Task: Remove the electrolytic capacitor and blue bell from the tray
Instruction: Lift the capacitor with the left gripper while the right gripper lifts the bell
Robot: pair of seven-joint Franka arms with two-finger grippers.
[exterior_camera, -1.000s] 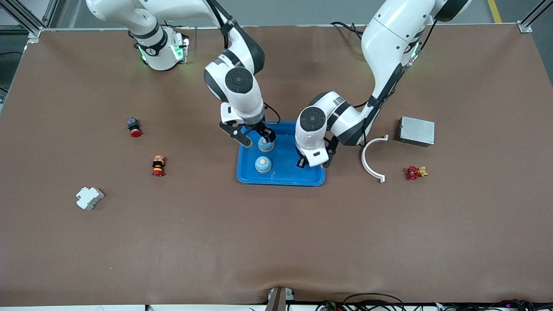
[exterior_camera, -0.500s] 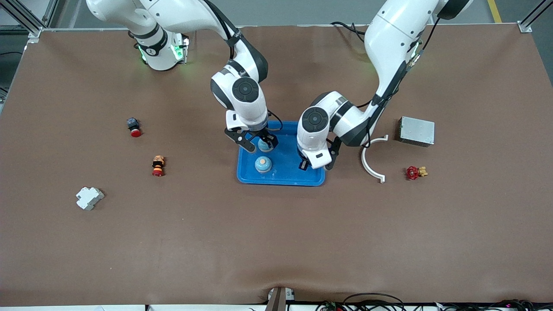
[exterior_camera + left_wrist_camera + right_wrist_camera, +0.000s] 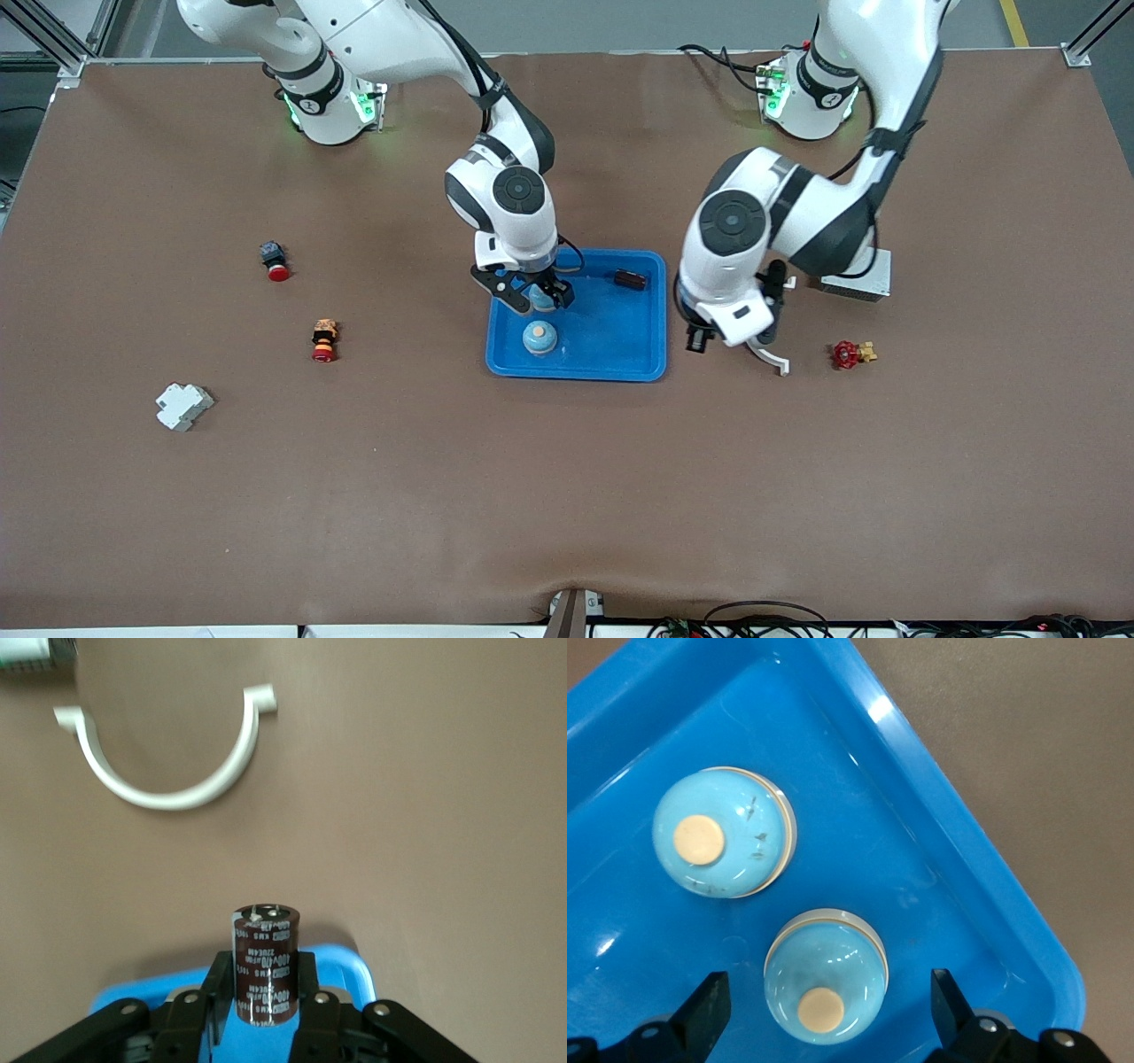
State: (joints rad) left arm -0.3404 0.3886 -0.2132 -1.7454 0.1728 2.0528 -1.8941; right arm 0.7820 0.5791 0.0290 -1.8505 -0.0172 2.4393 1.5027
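- Your bright blue shallow plastic tray (image 3: 611, 354) with a raised rim is the landmark. It lies mid-table between the two arms.
- Your right gripper (image 3: 828, 1001) hangs low in the tray with its fingers spread. They straddle one pale blue domed bell (image 3: 824, 988) without touching it. This looks like lining up for a grasp.
- A second pale blue domed bell (image 3: 539, 337) sits in the tray just beside the first, nearer the front camera.
- Your left gripper (image 3: 264, 1014) is clamped on the dark brown cylindrical electrolytic capacitor (image 3: 264, 961). It holds the capacitor on its side over bare table, just outside the tray's corner toward the left arm's end. The capacitor is still being carried high above the table.
- A small dark cylinder (image 3: 631, 279) lies inside the tray at the corner farthest from the front camera. I cannot tell what it is.
- A white plastic half-ring (image 3: 168, 762) lies on the table near the tray. Mind it when you lower the capacitor.
- A grey metal box (image 3: 873, 279) sits past the half-ring, well apart from the tray.
- The surface is a matte brown table mat (image 3: 567, 496), flat and uncluttered around the tray. Metal frame posts stand at the table's corners, with grey floor around it.
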